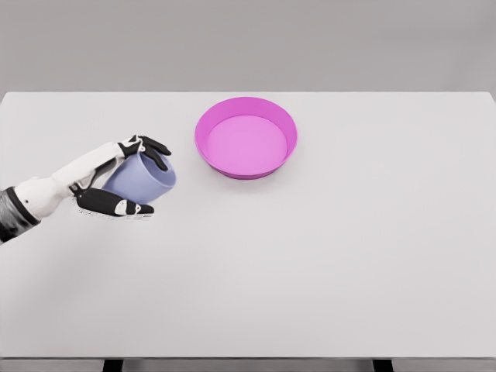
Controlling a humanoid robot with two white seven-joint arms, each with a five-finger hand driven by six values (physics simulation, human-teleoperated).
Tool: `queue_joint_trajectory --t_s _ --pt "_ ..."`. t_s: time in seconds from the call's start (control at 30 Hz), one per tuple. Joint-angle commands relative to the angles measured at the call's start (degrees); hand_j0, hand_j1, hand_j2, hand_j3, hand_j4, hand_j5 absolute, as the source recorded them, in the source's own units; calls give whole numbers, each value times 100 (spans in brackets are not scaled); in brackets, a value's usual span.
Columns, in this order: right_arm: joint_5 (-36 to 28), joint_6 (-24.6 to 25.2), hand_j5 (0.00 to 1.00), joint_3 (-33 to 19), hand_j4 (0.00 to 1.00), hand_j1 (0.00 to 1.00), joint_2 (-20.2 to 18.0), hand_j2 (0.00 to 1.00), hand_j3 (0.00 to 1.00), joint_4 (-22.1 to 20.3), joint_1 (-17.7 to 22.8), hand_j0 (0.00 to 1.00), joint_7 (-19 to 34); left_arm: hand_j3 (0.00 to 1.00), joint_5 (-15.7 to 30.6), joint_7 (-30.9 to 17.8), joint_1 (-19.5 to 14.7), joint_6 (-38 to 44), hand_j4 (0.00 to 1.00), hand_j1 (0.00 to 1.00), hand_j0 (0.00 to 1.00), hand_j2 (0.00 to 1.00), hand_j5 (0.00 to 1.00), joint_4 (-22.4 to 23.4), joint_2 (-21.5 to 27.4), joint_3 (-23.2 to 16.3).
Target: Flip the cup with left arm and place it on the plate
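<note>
A pale lavender cup (142, 178) is tilted in my left hand (133, 177), held at the left of the white table. The fingers (153, 149) curl over its top side and the thumb (116, 204) presses from below, so the hand is shut on the cup. Its rim end points right and downward. The magenta plate (246, 112), a shallow round dish, stands empty to the right and farther back, apart from the cup. My right arm does not show.
The white table (333, 256) spans nearly the whole view, with its front edge near the bottom and a grey wall behind it.
</note>
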Motion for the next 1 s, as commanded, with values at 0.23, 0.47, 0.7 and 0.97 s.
queue_joint_trajectory --t_s 0.23,0.47,0.7,0.97 --pt "0 5 100 -1 100 100 0 100 100 0 0 100 4 52 189 103 -395 -62 52 52 52 52 52 110 -937 -31" --pt "0 -4 100 -1 100 100 0 100 100 0 0 100 4 52 110 76 -721 -89 52 52 52 52 52 593 -1596 -31" --pt "0 -4 100 -1 100 100 0 100 100 0 0 100 4 52 83 59 -826 -299 52 52 52 52 52 716 -1982 -5" --pt "0 -4 100 -1 100 100 0 100 100 0 0 100 4 52 136 85 -932 -1427 52 52 52 52 52 1648 -2896 -5"
